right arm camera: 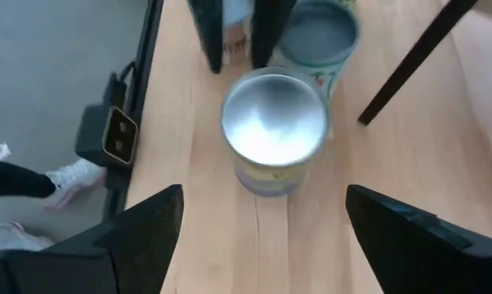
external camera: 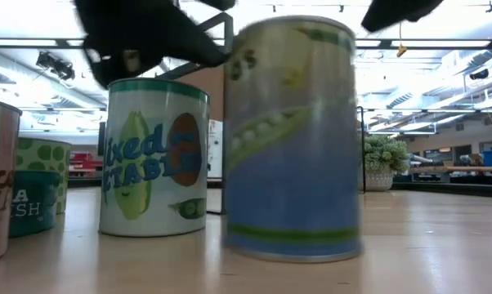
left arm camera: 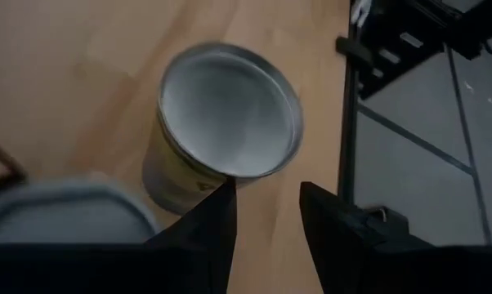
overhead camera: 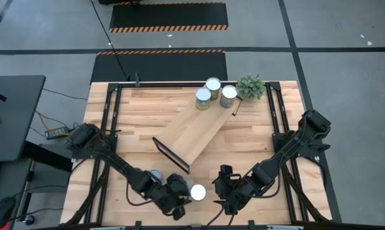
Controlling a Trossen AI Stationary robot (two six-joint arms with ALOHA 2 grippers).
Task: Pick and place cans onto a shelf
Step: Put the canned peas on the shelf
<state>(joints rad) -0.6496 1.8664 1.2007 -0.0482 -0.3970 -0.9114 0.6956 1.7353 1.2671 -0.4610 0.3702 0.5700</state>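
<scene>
Slatted light-wood tabletop [overhead camera: 135, 121] carries everything. At six o'clock a pea-pod-labelled metal can with a pale round top [overhead camera: 197, 191] stands free between the narrowly parted left gripper [overhead camera: 178, 206] and the wide-spread right gripper [overhead camera: 226, 195]. Another can [external camera: 154, 159] reads "mixed". Toward twelve lies the long light-wood shelf [overhead camera: 196, 133], three cans [overhead camera: 213, 85] beyond.

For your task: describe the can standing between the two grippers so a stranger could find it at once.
Start at the near edge of the wooden table, where both arms reach in. Between the left gripper and the right gripper stands one can. Unlike the three cans clustered by the potted plant, it stands beside the "mixed" can, its bright top uncovered.
</scene>
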